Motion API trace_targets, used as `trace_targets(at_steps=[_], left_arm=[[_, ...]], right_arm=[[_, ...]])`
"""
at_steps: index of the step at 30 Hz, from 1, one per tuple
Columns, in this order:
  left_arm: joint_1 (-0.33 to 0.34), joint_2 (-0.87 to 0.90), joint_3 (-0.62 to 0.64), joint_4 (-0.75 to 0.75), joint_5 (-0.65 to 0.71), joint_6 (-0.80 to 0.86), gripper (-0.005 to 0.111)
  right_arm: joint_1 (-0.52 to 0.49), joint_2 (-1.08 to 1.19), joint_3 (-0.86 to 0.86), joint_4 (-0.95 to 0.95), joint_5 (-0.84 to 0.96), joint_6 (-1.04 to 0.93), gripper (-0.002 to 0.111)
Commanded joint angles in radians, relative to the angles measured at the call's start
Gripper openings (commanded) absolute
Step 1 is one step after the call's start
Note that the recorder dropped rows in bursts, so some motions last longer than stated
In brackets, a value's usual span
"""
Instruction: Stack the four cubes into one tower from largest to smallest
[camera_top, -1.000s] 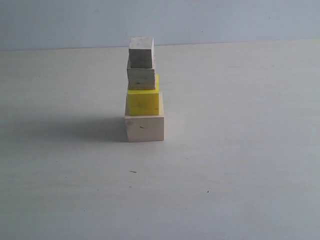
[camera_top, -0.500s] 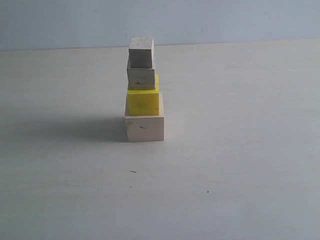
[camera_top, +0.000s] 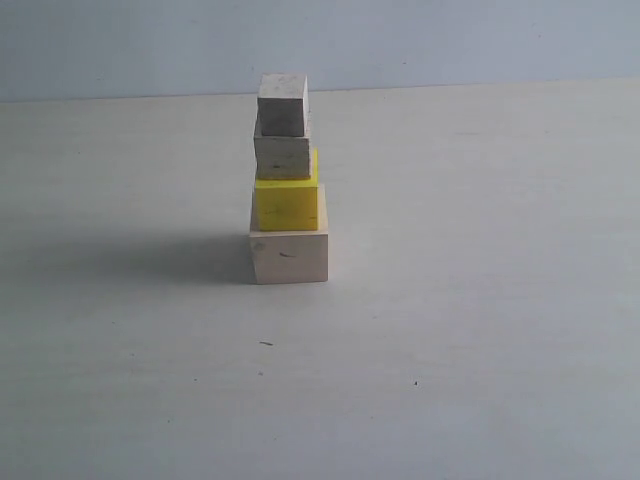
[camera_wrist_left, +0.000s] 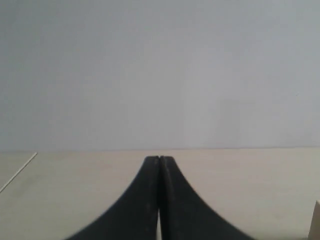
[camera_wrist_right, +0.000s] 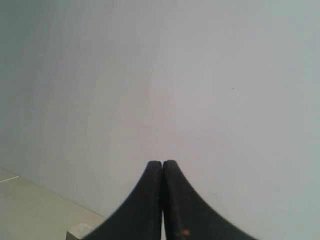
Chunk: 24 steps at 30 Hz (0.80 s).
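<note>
Four cubes stand as one tower (camera_top: 288, 180) on the pale worktop (camera_top: 480, 300), a little left of the middle as the exterior view sees it, with the plain wall (camera_top: 450, 40) behind. The large pale wood cube (camera_top: 290, 256) is the base, resting flat on the worktop. The yellow cube (camera_top: 287, 204) sits on it, set toward its left side. The small wood cube (camera_top: 282, 156) rests on the yellow one, and the smallest wood cube (camera_top: 283, 103) caps the column. All four look upright and in contact, one on the next, and a soft shadow (camera_top: 150, 258) falls to the left of the base. The tower stands by itself, and both pairs of jaws are outside the exterior view. The left jaws show only in the left wrist view, pressed together tip to tip with nothing between them, above bare worktop and facing the wall. The right jaws, in the right wrist view, are likewise closed on nothing. A pale block corner (camera_wrist_right: 80, 231) shows just beside them, though I cannot tell which cube it is.
</note>
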Motion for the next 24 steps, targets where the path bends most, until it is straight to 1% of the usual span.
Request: trace_targets(at_steps=[1, 5, 15, 17, 19, 22, 24], left_arm=[[0.017, -0.014, 0.081, -0.016, 0.007, -0.013, 0.0], [0.017, -0.014, 0.124, -0.014, 0.007, -0.011, 0.0], [0.017, -0.014, 0.146, -0.007, 0.012, -0.011, 0.0], [0.017, -0.014, 0.18, 0.016, 0.008, -0.013, 0.0], [0.017, -0.014, 0.212, 0.062, 0.008, -0.053, 0.0], [0.017, -0.014, 0.212, 0.157, 0.035, -0.133, 0.0], [0.017, -0.014, 0.212, 0.19, 0.037, -0.167, 0.0]], right_arm=[[-0.002, -0.006, -0.006, -0.004, 0.002, 0.004, 0.0], [-0.002, -0.006, -0.006, -0.004, 0.002, 0.004, 0.0], [-0.002, -0.006, -0.006, -0.002, 0.002, 0.004, 0.0], [-0.002, -0.006, -0.006, -0.002, 0.002, 0.004, 0.0], [-0.002, -0.006, -0.006, -0.002, 0.002, 0.004, 0.0], [-0.002, -0.006, -0.006, -0.002, 0.002, 0.004, 0.0], [-0.002, -0.006, -0.006, -0.002, 0.002, 0.004, 0.0]])
